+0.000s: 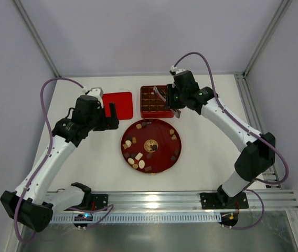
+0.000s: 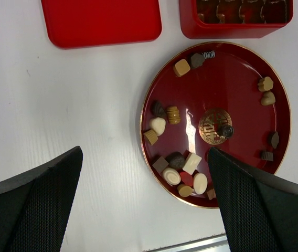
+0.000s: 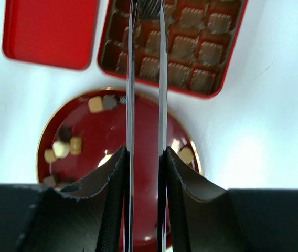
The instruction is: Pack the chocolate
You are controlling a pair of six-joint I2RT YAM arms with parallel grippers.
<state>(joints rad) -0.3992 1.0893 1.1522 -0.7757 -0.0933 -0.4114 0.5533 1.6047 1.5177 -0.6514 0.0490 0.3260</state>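
Note:
Several small chocolate pieces (image 1: 137,157), dark brown, light brown and cream-white, lie on a round red plate (image 1: 162,157) with a gold emblem at its centre. My left gripper (image 1: 110,116) is open and empty, hovering left of the plate; in the left wrist view its fingers (image 2: 44,194) frame the plate's near-left chocolates (image 2: 183,168). My right gripper (image 1: 175,102) is shut on metal tongs (image 3: 131,79). The tong tips pinch a dark ridged chocolate (image 3: 149,8) over the open red box (image 3: 165,86) with its brown compartment tray.
The box's red lid (image 1: 117,104) lies flat to the left of the box (image 1: 154,112), behind the left gripper. It also shows in the left wrist view (image 2: 102,21). An aluminium rail (image 1: 191,202) runs along the table's near edge.

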